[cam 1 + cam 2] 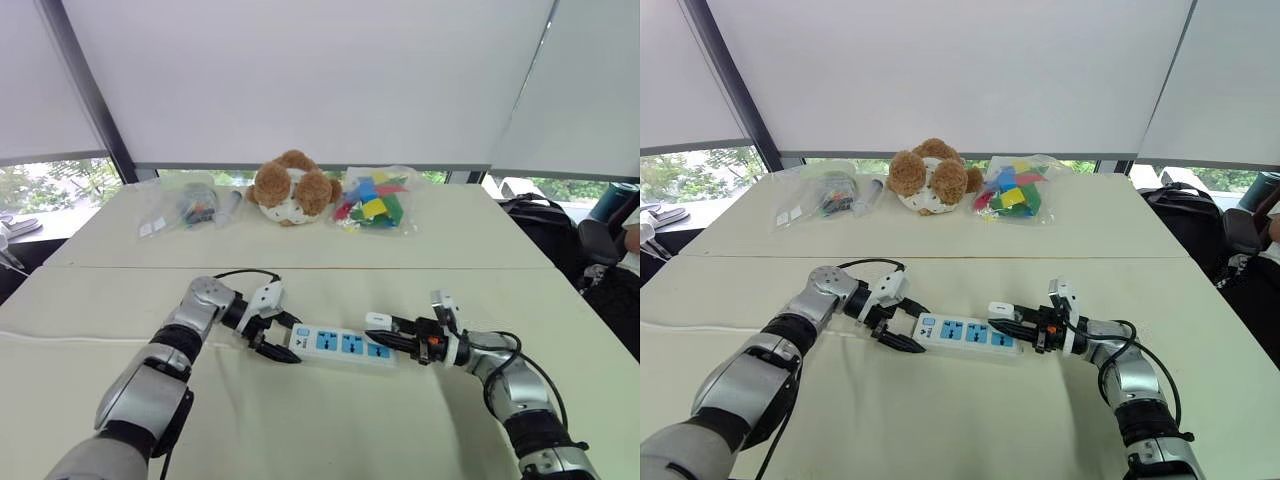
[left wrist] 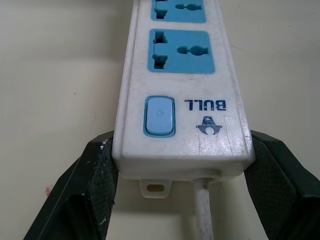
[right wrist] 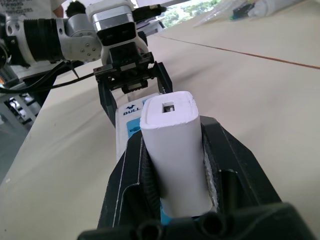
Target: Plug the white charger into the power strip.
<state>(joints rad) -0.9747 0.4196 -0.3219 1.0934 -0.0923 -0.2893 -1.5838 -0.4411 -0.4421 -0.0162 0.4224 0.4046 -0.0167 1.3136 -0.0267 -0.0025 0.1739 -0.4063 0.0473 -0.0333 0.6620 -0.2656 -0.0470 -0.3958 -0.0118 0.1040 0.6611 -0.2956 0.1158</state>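
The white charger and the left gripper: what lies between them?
Only the power strip lies between them. The left gripper clamps its switch end; the right gripper holds the white charger at the other end. The left eye view shows this.

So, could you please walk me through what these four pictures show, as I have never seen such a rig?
This is a humanoid robot with two arms, each ending in a two-fingered black tool. The two wide pictures come from a camera on its head, looking down over a pale table; the two close ones come from its wrists. The left tool clamps the switch end of a white power strip. The right tool holds the white charger by the strip's other end. Further back lie a teddy bear, a bag of coloured blocks and a clear bag of small items.
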